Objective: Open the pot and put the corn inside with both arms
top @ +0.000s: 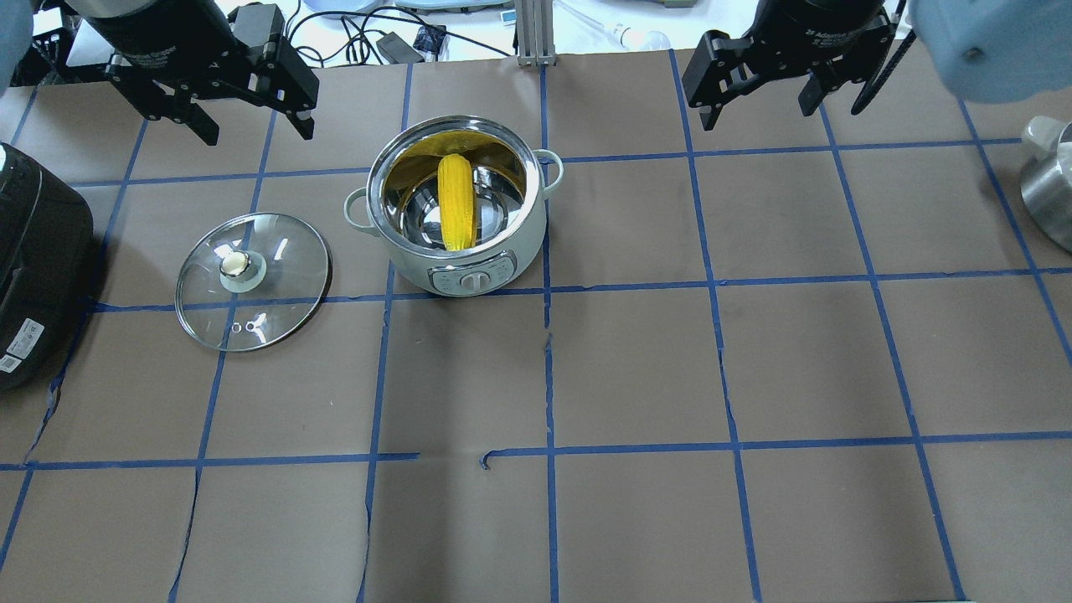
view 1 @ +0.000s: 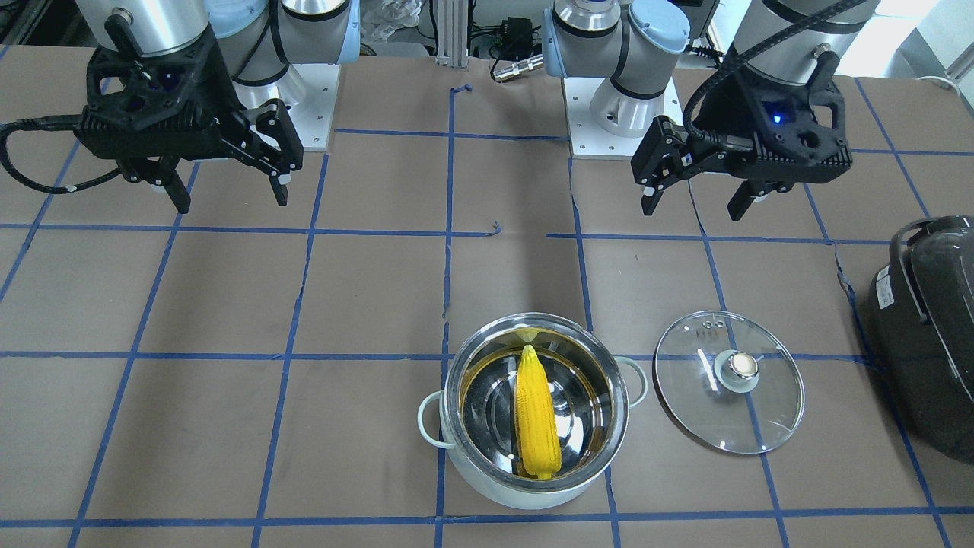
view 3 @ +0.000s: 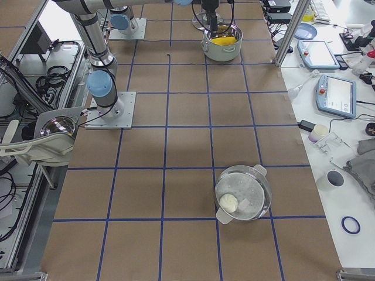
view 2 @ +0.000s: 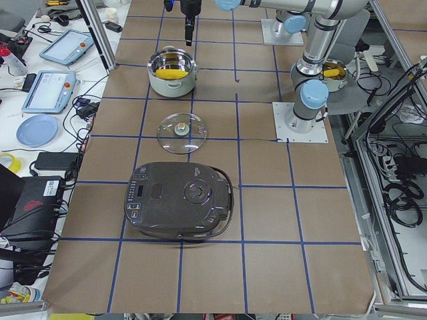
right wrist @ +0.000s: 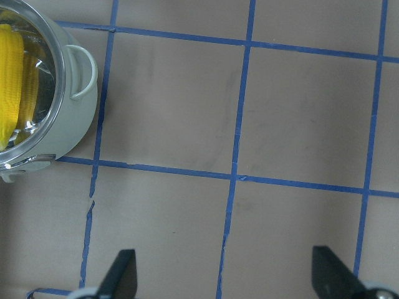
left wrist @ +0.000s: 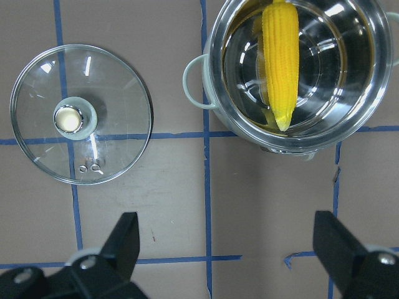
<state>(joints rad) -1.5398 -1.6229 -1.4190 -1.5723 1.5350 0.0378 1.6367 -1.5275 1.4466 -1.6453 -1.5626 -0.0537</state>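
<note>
The pot (view 1: 487, 487) stands open on the brown paper, with the corn (view 1: 536, 415) lying inside it, leaning against the inner wall. The glass lid (view 1: 685, 380) lies flat on the table beside the pot, knob up. In the overhead view the pot (top: 419, 264), corn (top: 456, 201) and lid (top: 268, 260) show the same. My left gripper (top: 255, 127) is open and empty, raised behind the lid and pot; its wrist view shows the lid (left wrist: 118, 112) and corn (left wrist: 280, 56) below. My right gripper (top: 754, 109) is open and empty, raised to the pot's right.
A large black appliance (top: 33, 260) sits at the table's left end, near the lid. A second steel pot (view 3: 243, 193) without a lid stands toward the right end. Blue tape lines grid the brown paper.
</note>
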